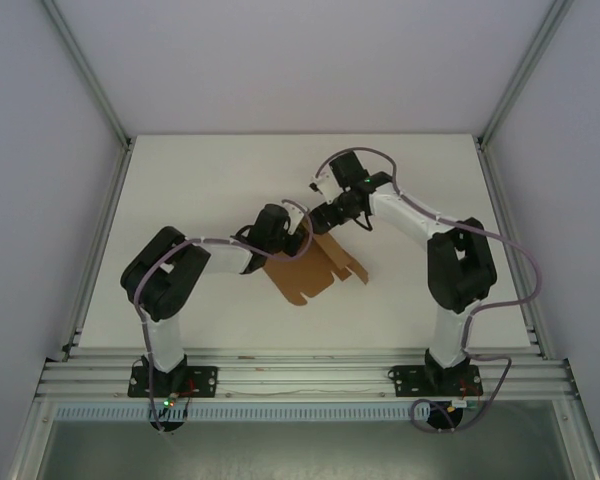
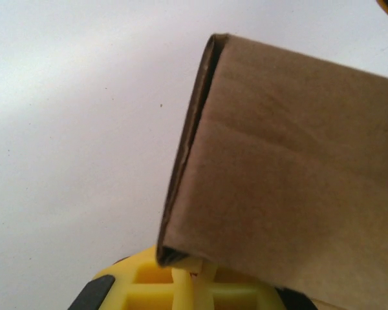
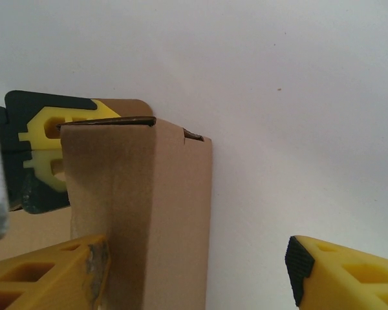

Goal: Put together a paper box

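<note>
two arms angled inward over white table (image 1: 200,190), pale walls around; left gripper (image 2: 193,271) clenched on paper box (image 1: 315,270), right gripper (image 3: 197,268) jaws partly open beside it.

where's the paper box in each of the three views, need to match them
Top external: paper box at the centre of the table.
Left wrist: paper box across the right half, folded edge rising from bottom centre.
Right wrist: paper box lower left, upright.
Shared landmark: the left pincer, clamped on the box's edge.
</note>
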Motion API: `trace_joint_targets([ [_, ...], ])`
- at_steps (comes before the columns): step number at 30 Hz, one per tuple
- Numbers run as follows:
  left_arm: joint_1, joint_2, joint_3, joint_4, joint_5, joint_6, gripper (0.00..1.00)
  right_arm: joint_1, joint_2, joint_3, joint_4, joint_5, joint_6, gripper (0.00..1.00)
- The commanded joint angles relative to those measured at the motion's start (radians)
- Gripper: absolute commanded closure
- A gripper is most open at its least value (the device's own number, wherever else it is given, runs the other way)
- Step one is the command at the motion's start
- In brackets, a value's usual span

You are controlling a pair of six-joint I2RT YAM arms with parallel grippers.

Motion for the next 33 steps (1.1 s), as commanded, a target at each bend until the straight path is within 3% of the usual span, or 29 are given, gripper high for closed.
trace_joint_targets([
  [1,-0.005,0.006,-0.035,0.087,0.005,-0.031,1.00,0.001,0.028,-0.009,-0.101,0.038,0.021,0.27],
  [5,-0.018,-0.031,-0.036,0.033,-0.044,-0.039,1.00,-0.018,0.013,0.001,-0.112,0.069,0.049,0.26],
  [11,-0.025,-0.115,-0.060,-0.078,-0.096,-0.120,1.00,-0.043,-0.092,0.031,-0.131,0.080,0.122,0.17],
  [18,-0.033,-0.184,-0.149,-0.083,-0.088,-0.115,1.00,-0.043,-0.290,-0.155,-0.023,0.078,-0.078,0.15],
  [21,-0.036,-0.201,-0.177,-0.079,-0.058,-0.072,1.00,-0.045,-0.256,-0.110,-0.070,0.066,-0.114,0.15],
  [27,-0.065,-0.200,-0.203,-0.071,-0.079,-0.043,1.00,-0.043,-0.069,0.061,-0.242,-0.132,-0.104,0.23],
  [33,-0.097,-0.163,-0.197,-0.039,-0.079,-0.037,1.00,-0.044,0.045,0.132,-0.221,-0.250,-0.057,0.29],
])
